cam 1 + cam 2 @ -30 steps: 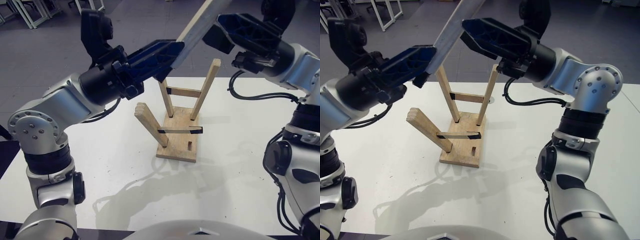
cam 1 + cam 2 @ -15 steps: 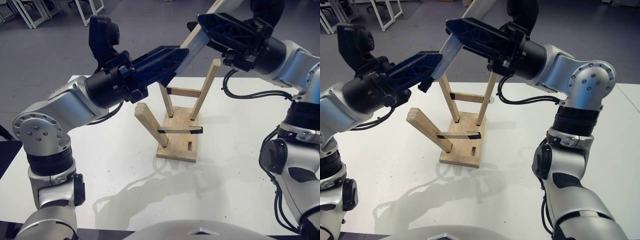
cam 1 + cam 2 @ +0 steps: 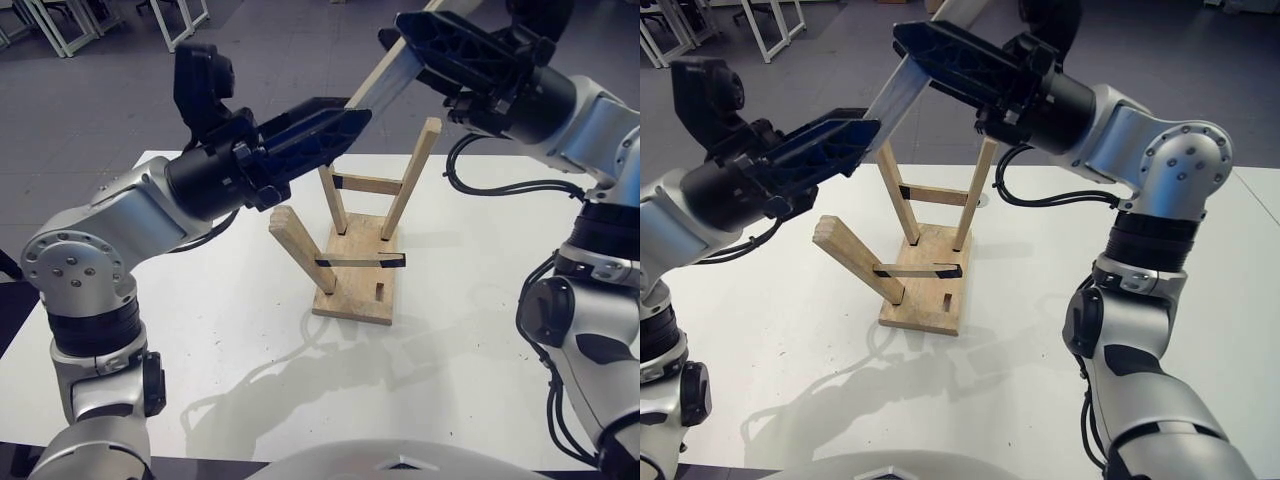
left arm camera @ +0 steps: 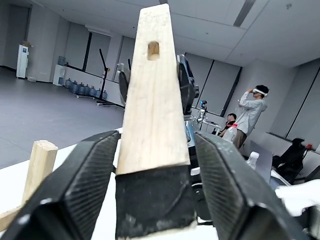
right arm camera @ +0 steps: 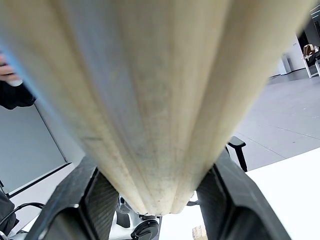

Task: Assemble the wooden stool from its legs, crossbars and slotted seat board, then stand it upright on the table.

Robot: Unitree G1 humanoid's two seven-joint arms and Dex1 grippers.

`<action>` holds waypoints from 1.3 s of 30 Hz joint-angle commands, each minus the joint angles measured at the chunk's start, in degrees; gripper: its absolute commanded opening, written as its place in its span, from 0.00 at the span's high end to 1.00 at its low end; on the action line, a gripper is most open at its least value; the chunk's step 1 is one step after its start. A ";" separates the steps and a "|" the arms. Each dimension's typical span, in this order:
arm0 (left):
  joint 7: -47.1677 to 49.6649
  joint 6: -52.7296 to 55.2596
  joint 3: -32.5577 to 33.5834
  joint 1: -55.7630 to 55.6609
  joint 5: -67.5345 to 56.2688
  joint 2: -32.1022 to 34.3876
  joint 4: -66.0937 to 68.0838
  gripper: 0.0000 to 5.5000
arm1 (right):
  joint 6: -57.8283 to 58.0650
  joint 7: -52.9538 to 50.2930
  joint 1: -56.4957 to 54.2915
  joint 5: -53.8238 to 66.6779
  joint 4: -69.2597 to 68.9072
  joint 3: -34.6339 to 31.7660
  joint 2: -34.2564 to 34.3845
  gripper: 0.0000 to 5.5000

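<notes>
A loose wooden leg slants up in the air above the table, and only my right gripper holds it. My left gripper is letting go of its lower end; the leg shows a slot near its far end. My right gripper is shut on it higher up. Below, the seat board lies flat on the white table. Two legs stand upright in it, joined by a crossbar. A third leg leans outward to the left with a crossbar sticking out of it. One slot in the board is bare.
The table's far edge runs just behind the stool parts. Grey floor and white table frames lie beyond it. Bare tabletop stretches to the left, right and front of the seat board.
My right gripper has slid down along the leg, toward the left gripper, and risen slightly. The leg now slants a little flatter. The parts on the table have not moved.
</notes>
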 commanded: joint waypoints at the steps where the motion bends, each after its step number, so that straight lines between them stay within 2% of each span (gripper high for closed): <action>1: -4.06 -1.75 4.03 -0.25 7.68 5.61 3.40 0.42 | -0.75 -0.13 -0.75 -0.41 -0.60 0.33 -1.26 0.63; 5: -7.68 -3.43 13.28 -0.35 13.36 13.62 9.59 0.42 | -4.35 2.21 3.47 -6.87 -0.20 0.25 -7.60 0.63; 8: -6.80 -5.14 16.67 3.04 18.89 15.01 11.74 0.42 | -8.96 7.22 8.03 -14.24 -1.83 2.76 -14.59 0.63; 12: -2.32 -9.10 15.96 10.09 28.45 11.22 9.25 0.42 | -16.97 16.24 15.14 -24.46 -4.66 9.87 -20.85 0.63; 15: 0.47 -10.42 12.19 17.06 39.10 10.84 9.19 0.42 | -26.96 23.76 20.60 -33.21 -4.14 15.40 -23.57 0.63; 17: 2.19 -10.52 13.04 20.05 41.98 9.28 9.77 0.42 | -31.56 28.06 24.11 -37.67 -4.84 19.46 -24.69 0.63; 22: 0.84 -10.92 11.56 23.02 44.50 6.27 7.77 0.42 | -43.47 32.60 31.30 -46.25 -4.91 25.02 -23.34 0.63; 25: -0.26 -10.56 10.35 23.99 45.10 4.79 6.74 0.42 | -53.31 32.78 35.64 -49.96 -5.64 24.86 -21.35 0.63; 33: -1.26 -10.80 10.92 26.09 46.78 2.33 6.32 0.42 | -69.43 33.80 46.91 -52.10 -8.98 23.79 -17.09 0.63; 39: -1.99 -10.72 10.49 26.58 47.52 1.56 6.19 0.42 | -74.23 32.57 48.16 -53.16 -7.07 24.62 -13.00 0.63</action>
